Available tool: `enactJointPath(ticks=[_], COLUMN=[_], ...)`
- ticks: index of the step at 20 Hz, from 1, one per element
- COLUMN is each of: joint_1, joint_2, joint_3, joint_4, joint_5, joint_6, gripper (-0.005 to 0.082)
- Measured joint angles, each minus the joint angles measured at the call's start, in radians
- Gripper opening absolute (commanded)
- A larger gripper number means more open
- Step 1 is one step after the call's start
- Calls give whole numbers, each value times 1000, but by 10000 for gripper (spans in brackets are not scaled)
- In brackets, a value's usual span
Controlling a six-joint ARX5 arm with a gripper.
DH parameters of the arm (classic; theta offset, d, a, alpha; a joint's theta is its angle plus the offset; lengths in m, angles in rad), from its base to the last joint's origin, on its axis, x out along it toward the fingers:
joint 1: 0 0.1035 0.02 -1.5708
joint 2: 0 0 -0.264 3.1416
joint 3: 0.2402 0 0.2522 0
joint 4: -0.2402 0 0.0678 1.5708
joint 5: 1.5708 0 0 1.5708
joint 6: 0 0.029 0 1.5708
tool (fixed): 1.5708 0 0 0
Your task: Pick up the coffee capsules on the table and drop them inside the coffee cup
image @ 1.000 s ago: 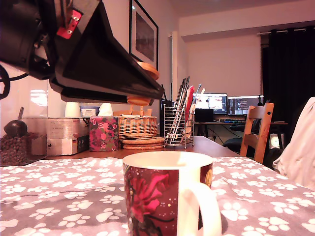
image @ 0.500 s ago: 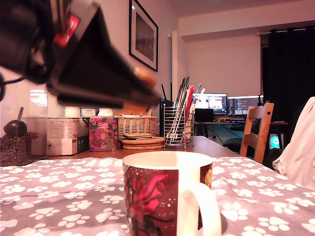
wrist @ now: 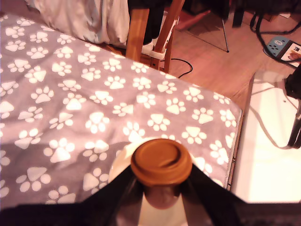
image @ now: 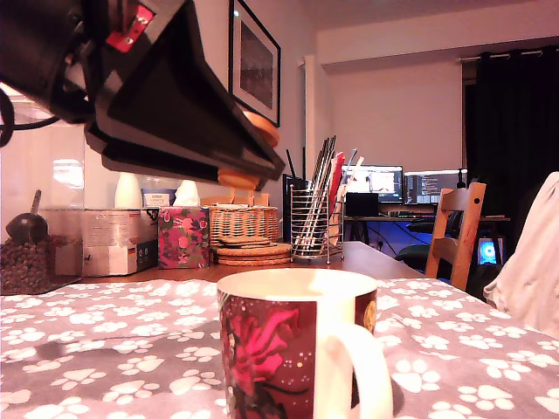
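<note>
Above the coffee cup (image: 301, 345), your end effector (image: 253, 155) hangs well clear of the tabletop (image: 105, 349), clenched on the one coffee capsule (wrist: 161, 165) visible in either view; the black fingers (wrist: 113, 193) pinch the pod's narrow tapered body so that the wide flat rim rides proud of them, which is why the wrist view shows a brown disc with the fingers splayed beneath it; in the exterior view the capsule shows only as copper edges peeking out at the tip of the dark wedge. The height looks deliberate; it keeps the pod clear above the mug's rim, so a release drops it instead of knocking the ceramic. The cup stands at the near edge of the exterior view, handle toward the camera, on the grey paw-print cloth; in the wrist view a pale arc of its rim shows just behind and below the capsule, so the pod seems to sit over the opening or very near its edge, though I cannot tell how well centred it is. Before you let go, judge that alignment; a pod this small could clip the rim and roll away across the cloth.
</note>
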Motion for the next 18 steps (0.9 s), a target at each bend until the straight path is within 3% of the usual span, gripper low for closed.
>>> enactJointPath(ticks=[4, 11, 18], joint_1=[0, -10, -56], joint_2=[76, 176, 255], joint_3=[55, 192, 253], joint_4=[-69, -219, -305], joint_5=[-4, -11, -55], joint_6=[11, 74, 106], gripper=[80, 80, 80])
